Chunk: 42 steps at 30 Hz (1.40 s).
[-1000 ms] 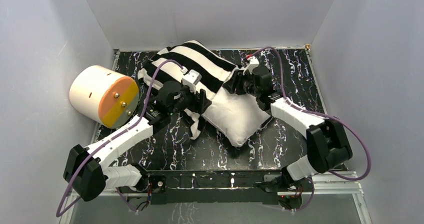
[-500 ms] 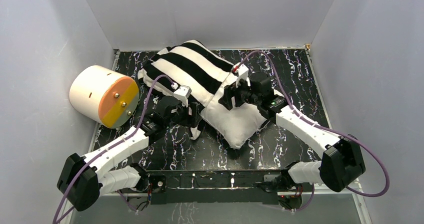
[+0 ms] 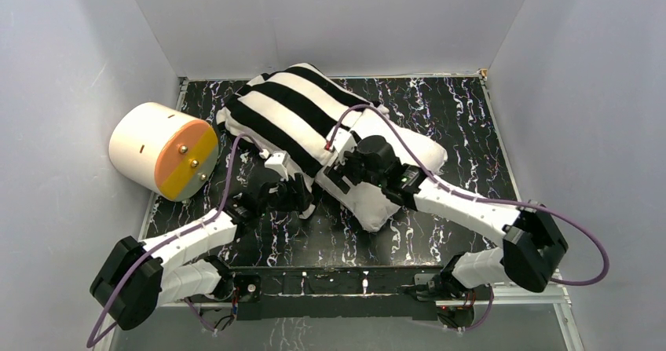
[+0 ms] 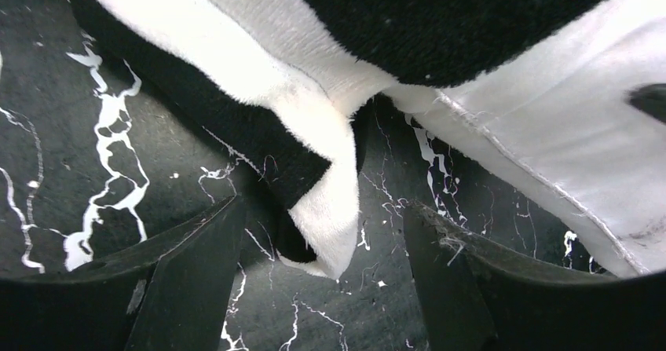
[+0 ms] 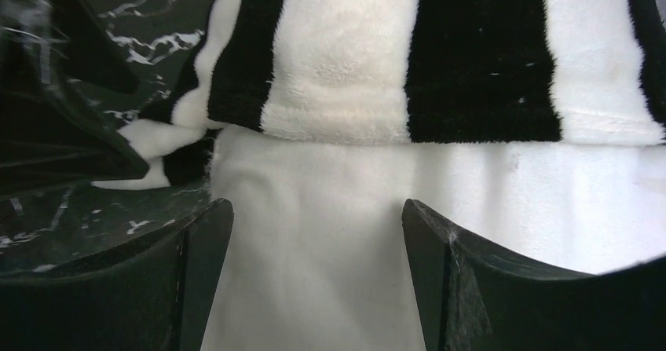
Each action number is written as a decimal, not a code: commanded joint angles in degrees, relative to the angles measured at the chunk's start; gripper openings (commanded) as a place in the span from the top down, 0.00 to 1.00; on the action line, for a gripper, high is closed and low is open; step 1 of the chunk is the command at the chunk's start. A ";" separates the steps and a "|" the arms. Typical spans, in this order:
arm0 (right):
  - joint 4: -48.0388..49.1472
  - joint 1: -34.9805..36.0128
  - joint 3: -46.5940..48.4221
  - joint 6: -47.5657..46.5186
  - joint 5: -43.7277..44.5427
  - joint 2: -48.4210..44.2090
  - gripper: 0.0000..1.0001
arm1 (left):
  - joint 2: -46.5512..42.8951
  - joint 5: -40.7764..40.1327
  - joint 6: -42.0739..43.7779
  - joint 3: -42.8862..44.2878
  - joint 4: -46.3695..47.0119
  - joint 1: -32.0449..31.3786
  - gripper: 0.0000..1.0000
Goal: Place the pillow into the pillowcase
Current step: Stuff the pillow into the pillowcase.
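pillow (image 3: 428, 153): worktop (image 3: 463, 107) centre, 11 o'clock end inside pillowcase (image 3: 290, 104), bare end out toward 5 o'clock | left fingers (image 4: 196, 272): apart, pillowcase corner loose between them | right fingers (image 5: 200, 272): apart above pillow, gripping nothing

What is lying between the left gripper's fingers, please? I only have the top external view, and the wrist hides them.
Observer: The left wrist view shows the left gripper open, a folded corner of the pillowcase lying loose between its fingers, ungripped.
Operator: Thank you. Is the right gripper holding anything?
Observer: No. The right wrist view shows the right gripper open over the bare pillow, just short of the pillowcase's hem.
Operator: Does that hem lie flat?
Observer: Across the pillow, yes; at its left end in that view a loose flap drops to the table.
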 commanded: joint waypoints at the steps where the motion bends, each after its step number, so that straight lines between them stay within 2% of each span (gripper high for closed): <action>1: 8.34 1.38 -2.94 -5.64 6.89 5.47 0.13 | 2.19 1.43 -5.89 -3.95 9.89 -0.27 0.28; 4: 12.90 1.65 -2.67 -6.32 9.95 10.49 0.17 | 5.44 1.54 -9.22 -7.22 17.91 -0.47 0.29; 6: 15.07 1.65 -0.92 -5.17 10.75 13.28 0.31 | 8.14 1.15 -9.92 -8.26 23.68 -0.85 0.37; 7: 15.87 1.66 0.31 -4.25 10.78 14.49 0.43 | 9.43 1.13 -9.95 -7.94 24.97 -0.99 0.44; 9: 17.21 1.66 2.85 -2.09 10.72 16.20 0.69 | 10.75 2.65 -9.29 -5.82 25.20 -1.18 0.80; 10: 17.79 1.64 4.54 -1.18 10.64 16.85 0.78 | 10.45 5.16 -9.14 -4.81 24.86 -1.34 0.96; 11: 17.88 1.66 5.96 -0.38 10.72 17.45 0.86 | 9.57 6.83 -9.38 -3.86 24.13 -1.64 1.00; 13: 17.59 1.65 8.59 1.65 10.68 18.03 1.00 | 6.45 9.58 -11.52 -2.13 21.86 -2.20 1.00; 18: 17.25 0.50 16.06 6.53 10.93 17.41 1.00 | -0.30 7.61 -15.66 -0.57 17.22 -8.63 1.00; 23: 18.38 -0.91 19.29 10.12 7.31 16.90 1.00 | 2.97 4.83 -21.53 -6.47 21.13 -14.63 1.00; 25: 20.13 -0.89 16.48 11.75 5.77 17.27 1.00 | 5.06 4.47 -23.18 -8.06 23.43 -16.99 1.00; 28: 26.35 -0.80 6.81 17.00 4.15 17.35 1.00 | 6.56 1.49 -23.84 -8.04 23.56 -20.13 1.00; 31: 30.89 -0.81 -1.77 21.11 2.31 18.25 1.00 | 6.50 -0.38 -23.31 -6.51 20.64 -21.78 1.00; 34: 27.40 -0.99 -2.51 22.15 1.17 17.43 0.87 | 5.96 -2.00 -21.39 -4.96 17.56 -22.68 1.00; 35: 24.78 -1.04 -2.12 22.05 1.21 16.23 0.80 | 5.70 -2.15 -20.40 -4.80 17.53 -22.70 0.97; 39: 15.01 -4.17 -0.08 22.57 -1.75 8.90 0.53 | 3.34 -4.12 -14.85 -0.33 9.63 -22.76 0.68; 42: 5.97 -8.92 2.29 23.49 -10.12 4.20 0.36 | 0.15 -6.12 -10.48 4.68 2.32 -22.83 0.53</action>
